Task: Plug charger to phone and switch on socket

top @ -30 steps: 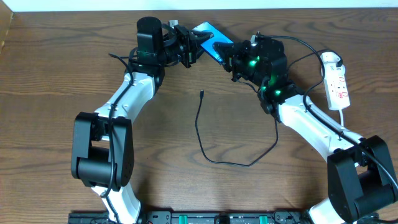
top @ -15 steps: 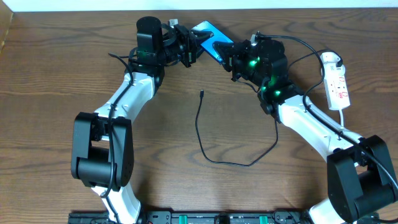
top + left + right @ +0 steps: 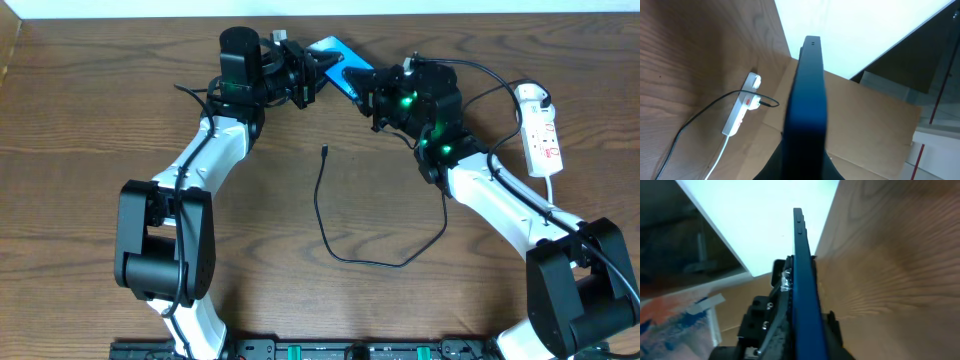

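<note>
The phone [image 3: 333,48] shows its blue screen at the back of the table, tilted and lifted between both grippers. My left gripper [image 3: 316,70] is shut on its left end; the left wrist view shows the phone edge-on [image 3: 807,95] between the jaws [image 3: 805,167]. My right gripper [image 3: 360,84] is shut on its right end, and the phone [image 3: 802,280] again shows edge-on between the jaws [image 3: 810,342]. The charger cable [image 3: 345,255] loops loosely on the table, its connector tip [image 3: 325,150] lying free below the phone. The socket [image 3: 543,140] lies at the right with the white plug head [image 3: 531,95] at its top.
The table's back edge and a white wall run just behind the phone. The socket [image 3: 738,114] with the black cable running to it also shows in the left wrist view, next to a cardboard panel [image 3: 870,130]. Both arms crowd the back middle.
</note>
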Robot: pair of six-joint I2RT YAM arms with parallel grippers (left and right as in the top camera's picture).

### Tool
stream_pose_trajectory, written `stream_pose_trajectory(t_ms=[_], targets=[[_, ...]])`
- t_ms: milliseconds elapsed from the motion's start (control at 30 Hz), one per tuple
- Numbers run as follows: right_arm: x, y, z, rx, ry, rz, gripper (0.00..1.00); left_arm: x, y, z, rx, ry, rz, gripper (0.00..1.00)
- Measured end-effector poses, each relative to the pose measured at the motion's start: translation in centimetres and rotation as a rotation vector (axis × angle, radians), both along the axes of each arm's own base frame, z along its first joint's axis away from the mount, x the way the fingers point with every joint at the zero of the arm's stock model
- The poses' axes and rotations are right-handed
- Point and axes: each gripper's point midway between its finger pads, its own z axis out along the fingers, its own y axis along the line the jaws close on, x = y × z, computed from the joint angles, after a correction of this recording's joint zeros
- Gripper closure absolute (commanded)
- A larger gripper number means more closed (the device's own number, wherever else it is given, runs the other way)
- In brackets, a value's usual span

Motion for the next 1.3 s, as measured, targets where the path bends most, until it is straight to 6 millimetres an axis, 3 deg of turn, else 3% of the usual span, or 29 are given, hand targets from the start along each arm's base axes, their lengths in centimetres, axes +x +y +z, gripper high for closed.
stream_pose_trajectory(t_ms=[167,333,567,833,1067,1300], targets=[[-1.0,1.1,-0.4,-0.062,-0.044,0.064,0.65,-0.1,-0.1,0.0,0.02,-0.033,-0.011,0.93],[-1.7,1.8,-0.8,-0.122,-0.094,0.12,0.55,-0.1,-0.1,0.0,0.054,-0.095,-0.024,0.93],[-2.0,1.6,-1.4,-0.253,-0.226,0.197,0.5,-0.4,-0.1,-0.8,0.112,-0.146,-0.054,0.93],[-2.1,-0.4,-2.4,-0.371,-0.359,0.309,0.38,-1.7,-0.3,-0.3,0.148,-0.306,-0.174,0.93],[0.9,-7.0,-3.6,-0.47,-0.345,0.21,0.34,-2.9,1.0,0.2,0.148,-0.438,-0.28,0.93],[0.5,-8.1,-4.6,-0.506,-0.343,0.245,0.35,-3.7,1.3,0.6,0.135,-0.503,-0.337,0.93]])
